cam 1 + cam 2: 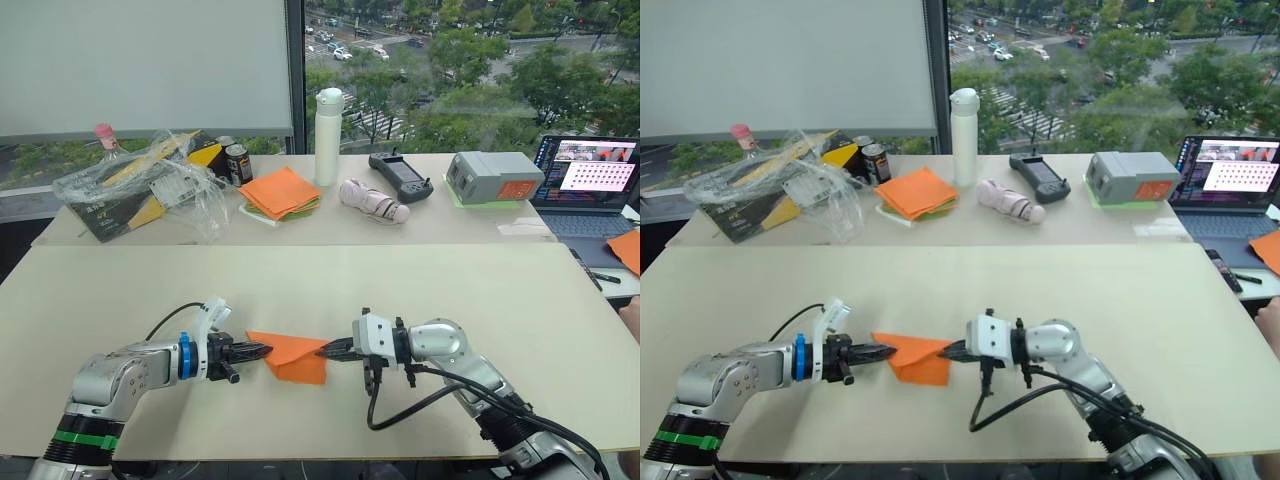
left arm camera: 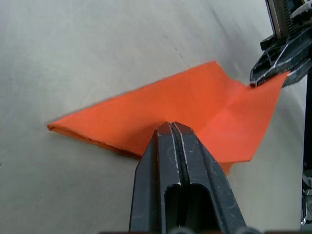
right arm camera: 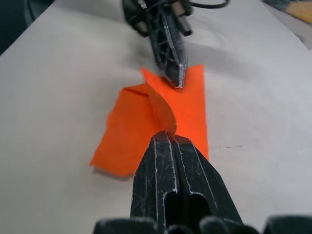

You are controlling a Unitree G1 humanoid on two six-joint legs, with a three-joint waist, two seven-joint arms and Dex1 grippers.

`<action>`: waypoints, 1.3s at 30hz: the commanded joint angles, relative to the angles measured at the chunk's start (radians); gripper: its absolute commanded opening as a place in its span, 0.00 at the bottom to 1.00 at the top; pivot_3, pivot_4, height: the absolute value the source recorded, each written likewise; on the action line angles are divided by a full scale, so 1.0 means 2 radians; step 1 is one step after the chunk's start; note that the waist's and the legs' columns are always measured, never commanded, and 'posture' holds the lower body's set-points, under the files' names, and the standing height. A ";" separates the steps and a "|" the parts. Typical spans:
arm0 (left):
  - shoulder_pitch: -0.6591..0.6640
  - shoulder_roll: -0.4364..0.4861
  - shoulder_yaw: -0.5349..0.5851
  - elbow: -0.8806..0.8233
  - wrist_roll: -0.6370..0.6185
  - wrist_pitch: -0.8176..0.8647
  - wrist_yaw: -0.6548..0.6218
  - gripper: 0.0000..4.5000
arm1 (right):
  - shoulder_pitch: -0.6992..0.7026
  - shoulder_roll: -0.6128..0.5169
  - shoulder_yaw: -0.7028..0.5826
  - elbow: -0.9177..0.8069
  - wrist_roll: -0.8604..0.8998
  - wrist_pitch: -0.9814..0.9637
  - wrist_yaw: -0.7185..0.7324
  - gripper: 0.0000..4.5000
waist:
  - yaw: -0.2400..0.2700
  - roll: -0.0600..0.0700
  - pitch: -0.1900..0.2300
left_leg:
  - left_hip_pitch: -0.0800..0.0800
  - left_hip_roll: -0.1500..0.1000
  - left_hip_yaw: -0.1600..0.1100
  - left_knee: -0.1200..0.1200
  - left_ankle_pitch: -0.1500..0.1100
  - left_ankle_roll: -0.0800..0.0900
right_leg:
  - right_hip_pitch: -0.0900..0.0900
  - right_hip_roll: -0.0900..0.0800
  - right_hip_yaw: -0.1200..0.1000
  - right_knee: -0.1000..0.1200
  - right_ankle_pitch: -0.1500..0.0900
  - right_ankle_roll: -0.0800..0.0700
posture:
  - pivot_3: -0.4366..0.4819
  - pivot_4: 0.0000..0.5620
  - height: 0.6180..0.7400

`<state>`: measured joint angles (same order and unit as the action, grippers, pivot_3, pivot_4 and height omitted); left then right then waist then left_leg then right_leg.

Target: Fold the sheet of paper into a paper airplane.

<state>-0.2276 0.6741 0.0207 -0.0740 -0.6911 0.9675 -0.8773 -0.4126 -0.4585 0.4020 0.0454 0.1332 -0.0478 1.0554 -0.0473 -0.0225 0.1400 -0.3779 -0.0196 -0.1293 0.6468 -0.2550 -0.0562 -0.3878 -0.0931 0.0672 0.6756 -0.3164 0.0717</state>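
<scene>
Thin, light, floppy sheet of paper: pinched by left gripper at 9 o'clock edge, right gripper at 3 o'clock; grasp near creases.

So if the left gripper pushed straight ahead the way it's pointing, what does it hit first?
The left gripper is shut on the sheet of paper and points across it at the right gripper, which pinches the opposite side. Past the paper, that gripper looks like the first contact, though exact alignment is unclear.

Bright-orange sheet of paper; black left gripper; white bottle.
</scene>
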 commanded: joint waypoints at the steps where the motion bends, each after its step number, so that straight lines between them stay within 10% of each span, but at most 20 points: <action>1: 0.007 0.005 -0.006 -0.008 0.007 0.006 -0.002 0.00 | 0.000 0.007 -0.020 -0.035 0.032 0.069 -0.006 0.01 | 0.000 0.000 0.000 | 0.000 0.000 0.000 0.000 0.000 0.000 | 0.000 0.000 0.000 0.000 0.000 0.000 | 0.48 0.27 1.00; 22: 0.002 0.005 -0.007 -0.003 0.008 0.005 -0.005 0.00 | -0.018 0.044 -0.102 -0.076 0.184 0.471 -0.089 0.01 | 0.000 0.000 0.000 | 0.000 0.000 0.000 0.000 0.000 0.000 | 0.000 0.000 0.000 0.000 0.000 0.000 | 0.48 0.27 1.00; 39: 0.004 0.001 -0.002 -0.006 0.006 0.004 0.001 0.00 | -0.046 0.071 -0.115 -0.017 0.184 0.559 -0.160 0.01 | 0.000 0.000 0.000 | 0.000 0.000 0.000 0.000 0.000 0.000 | 0.000 0.000 0.000 0.001 0.000 0.000 | 0.48 0.27 1.00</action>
<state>-0.2296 0.6738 0.0176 -0.0737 -0.6908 0.9681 -0.8821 -0.5075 -0.3210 0.1783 -0.0270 0.5132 1.0466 0.7699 -0.0476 -0.0231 0.1394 -0.3765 -0.0196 -0.1295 0.6467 -0.2551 -0.0560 -0.3874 -0.0932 0.0672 0.6768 -0.3164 0.0717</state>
